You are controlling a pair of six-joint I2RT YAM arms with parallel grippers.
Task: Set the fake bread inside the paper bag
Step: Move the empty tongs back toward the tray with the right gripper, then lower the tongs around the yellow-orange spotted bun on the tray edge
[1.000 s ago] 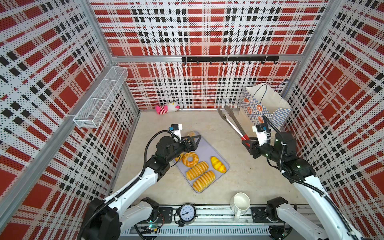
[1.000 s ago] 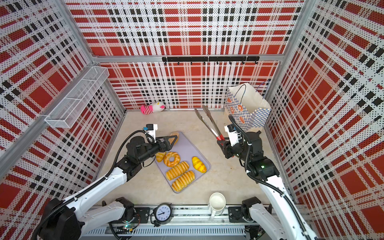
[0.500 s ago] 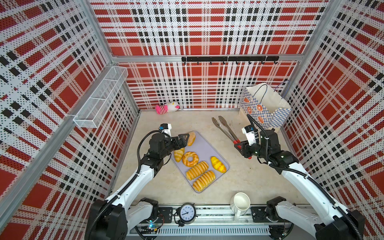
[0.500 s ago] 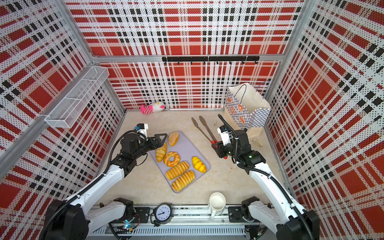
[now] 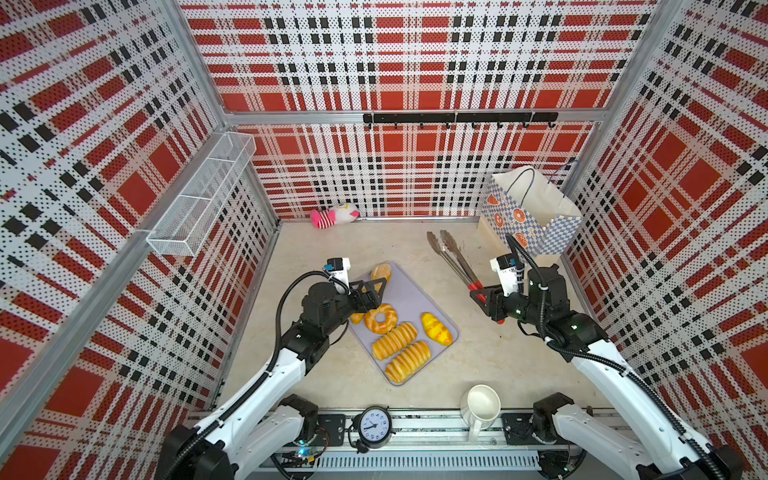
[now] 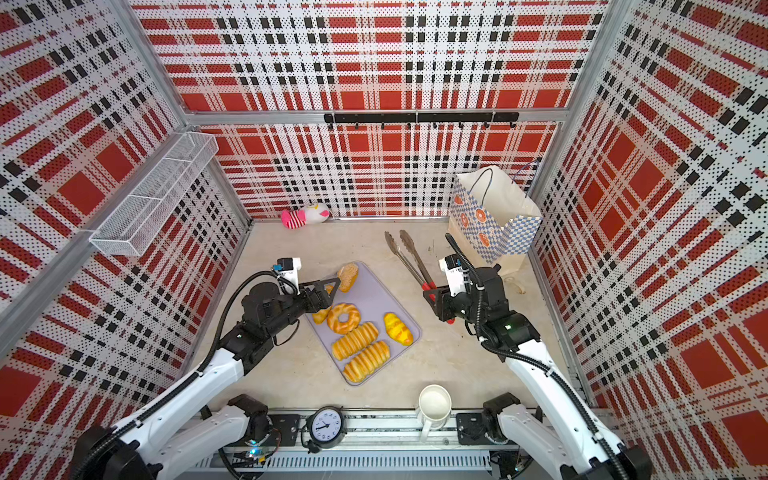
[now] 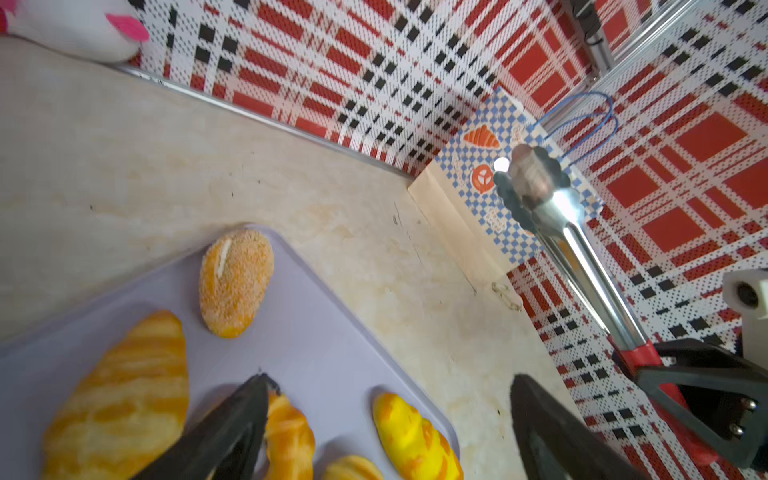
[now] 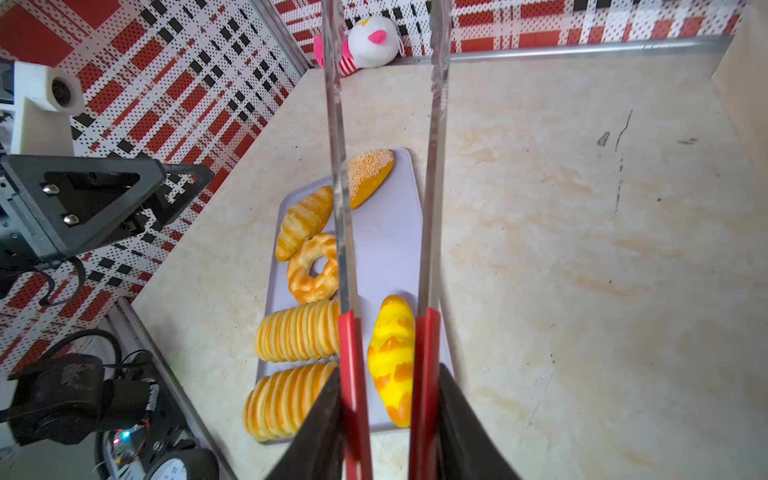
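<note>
Several pieces of fake bread lie on a lavender tray (image 5: pixel 409 295): a seeded bun (image 5: pixel 381 272), a ring doughnut (image 5: pixel 380 318), two ridged loaves (image 5: pixel 394 335) and a yellow pastry (image 5: pixel 436 328). A croissant (image 7: pixel 124 395) is mostly hidden under my left gripper in both top views. My left gripper (image 5: pixel 376 293) (image 6: pixel 328 295) (image 7: pixel 390 380) hovers open over the tray's left side, holding nothing. My right gripper (image 5: pixel 484 297) (image 6: pixel 434 301) (image 8: pixel 388 386) is shut on the red handles of metal tongs (image 5: pixel 455 259) (image 8: pixel 340 208), right of the tray. The paper bag (image 5: pixel 528 216) (image 6: pixel 494 216) stands open in the back right corner.
A pink-and-white plush toy (image 5: pixel 334 216) lies against the back wall. A white jug (image 5: pixel 480 405) and a clock (image 5: pixel 374 428) sit at the front rail. A wire basket (image 5: pixel 199 199) hangs on the left wall, and a hook rail (image 5: pixel 457 118) on the back wall.
My right gripper carried the tongs slightly left and down, away from the bag, and is still moving. My left gripper drew back off the tray, then came forward over it again, still open.
</note>
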